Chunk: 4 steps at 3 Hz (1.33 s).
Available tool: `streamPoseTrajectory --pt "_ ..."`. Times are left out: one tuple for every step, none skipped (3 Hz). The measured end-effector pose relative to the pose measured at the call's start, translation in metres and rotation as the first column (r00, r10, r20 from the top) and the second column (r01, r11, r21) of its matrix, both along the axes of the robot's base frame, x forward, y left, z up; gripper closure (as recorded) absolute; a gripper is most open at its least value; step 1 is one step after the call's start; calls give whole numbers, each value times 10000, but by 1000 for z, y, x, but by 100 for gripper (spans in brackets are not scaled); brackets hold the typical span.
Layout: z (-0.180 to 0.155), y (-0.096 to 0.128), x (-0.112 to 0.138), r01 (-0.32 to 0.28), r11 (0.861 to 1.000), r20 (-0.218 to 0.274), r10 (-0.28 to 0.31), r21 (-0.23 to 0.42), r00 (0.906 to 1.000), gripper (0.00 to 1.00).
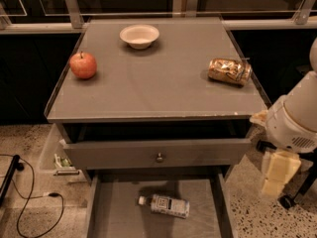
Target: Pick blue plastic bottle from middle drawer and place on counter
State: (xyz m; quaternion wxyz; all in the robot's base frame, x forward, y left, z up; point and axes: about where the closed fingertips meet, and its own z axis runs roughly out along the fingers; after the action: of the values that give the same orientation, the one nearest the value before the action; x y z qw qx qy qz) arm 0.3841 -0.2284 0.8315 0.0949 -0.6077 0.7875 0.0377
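Observation:
The blue plastic bottle [166, 206] lies on its side, white cap to the left, on the floor of the open middle drawer [116, 212] at the bottom of the camera view. The grey counter [158, 88] is above it. My gripper [279, 175] hangs from the white arm [297, 118] at the right, outside the cabinet's right side. It is just above counter height, to the right of and above the bottle, and not touching it.
On the counter are a red apple [83, 65] at the left, a white bowl [139, 35] at the back and a golden-brown can [229, 71] at the right. A partly open drawer front with a knob [159, 157] overhangs the middle drawer. A black cable [29, 202] lies on the floor at the left.

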Motion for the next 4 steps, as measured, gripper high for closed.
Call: streamPoseTrajectory --pt "0 0 0 -4 10000 -4 4 0 10000 0" --pt "-27 0 -4 -47 9996 -441 59 261 9990 0" --pt "-93 4 -19 -287 9945 -903 378 1004 9952 0" --pt "-162 13 -21 -353 9816 -774 506 1874 9957 0"
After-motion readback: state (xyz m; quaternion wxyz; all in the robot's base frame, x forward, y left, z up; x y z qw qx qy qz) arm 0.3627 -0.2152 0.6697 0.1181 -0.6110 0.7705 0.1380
